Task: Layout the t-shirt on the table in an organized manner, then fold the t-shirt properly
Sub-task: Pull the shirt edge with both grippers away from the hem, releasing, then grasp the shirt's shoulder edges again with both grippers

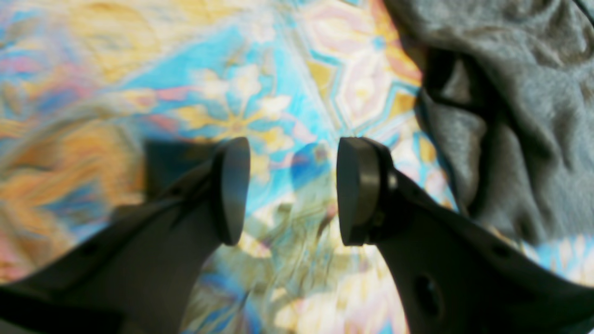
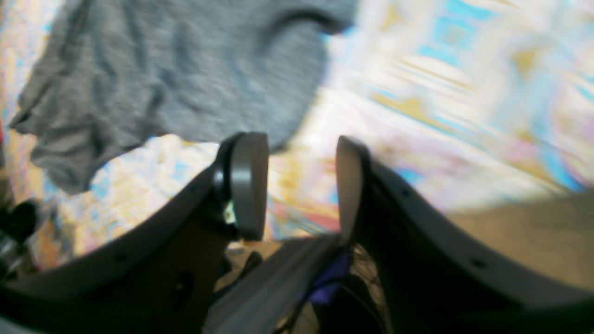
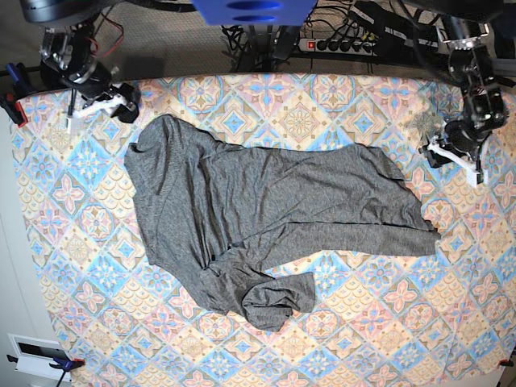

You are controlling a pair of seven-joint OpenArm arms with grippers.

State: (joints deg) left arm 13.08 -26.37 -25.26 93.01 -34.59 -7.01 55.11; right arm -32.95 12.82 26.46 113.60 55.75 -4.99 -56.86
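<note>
The dark-grey t-shirt (image 3: pixel 266 218) lies spread but wrinkled across the middle of the table (image 3: pixel 387 339), one part bunched at its near edge. Left gripper (image 1: pixel 292 190): jaws apart, nothing btw them, just beside the shirt's edge. Right gripper (image 2: pixel 301 185): jaws apart too, empty, near the far corner.

The t-shirt (image 3: pixel 266 222) covers the table's (image 3: pixel 403 339) middle; bare cloth along the near edge and both side edges leaves passage.
</note>
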